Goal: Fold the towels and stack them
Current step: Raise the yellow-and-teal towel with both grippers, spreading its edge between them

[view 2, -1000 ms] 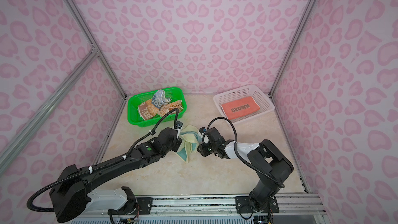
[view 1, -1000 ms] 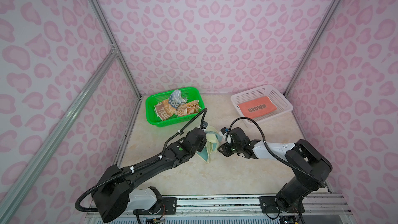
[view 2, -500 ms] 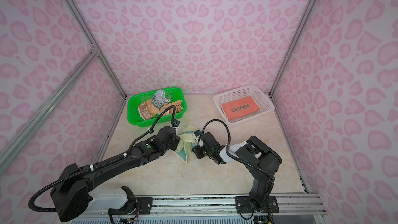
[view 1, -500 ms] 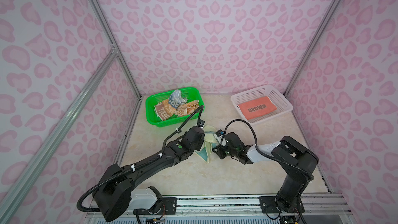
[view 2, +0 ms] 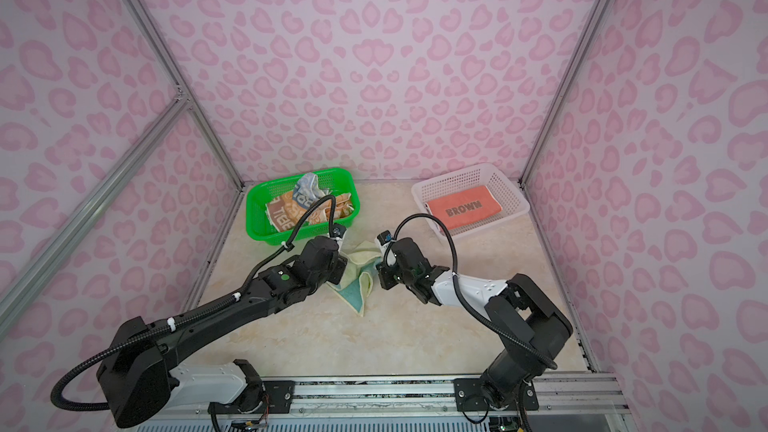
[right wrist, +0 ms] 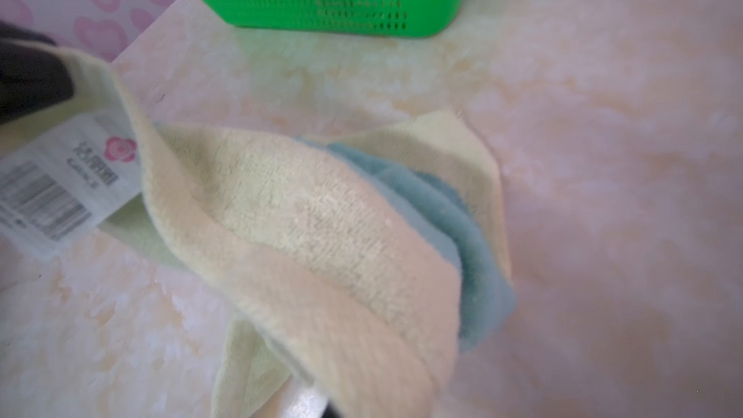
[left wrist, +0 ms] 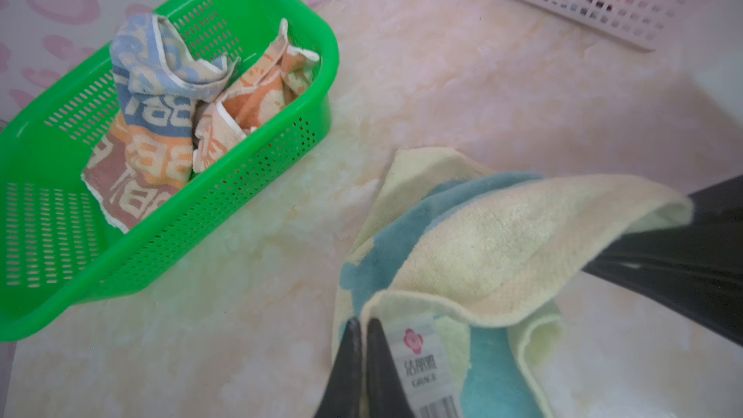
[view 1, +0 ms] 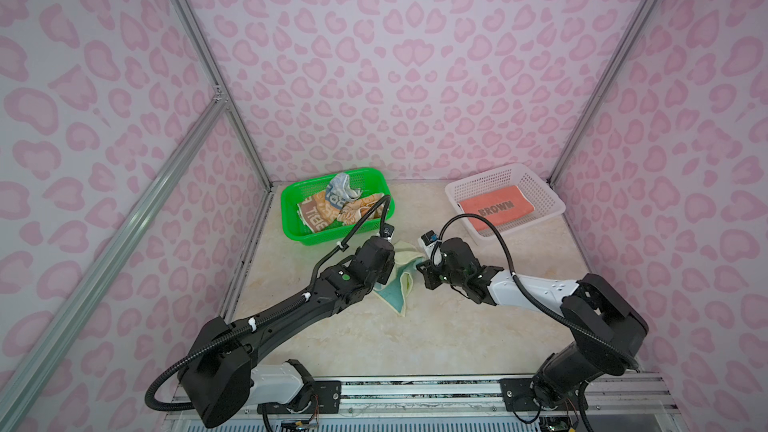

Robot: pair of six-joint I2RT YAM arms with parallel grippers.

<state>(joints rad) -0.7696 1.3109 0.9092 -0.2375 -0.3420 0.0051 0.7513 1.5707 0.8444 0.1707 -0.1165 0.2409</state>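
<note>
Towel (view 1: 400,284), yellow-green, frame centre: judged light, limp terry that sags unsupported and is best pinched at corners; left end effector (left wrist: 360,329) and right end effector (view 1: 422,270) both clamped on its edges.

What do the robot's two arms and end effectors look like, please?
Both are mostly black with one white link: the left arm near its base, the right arm at its forearm. Black ribbed cables run along both; the left bears a green dot. The left end effector has tapered black fingers.
</note>
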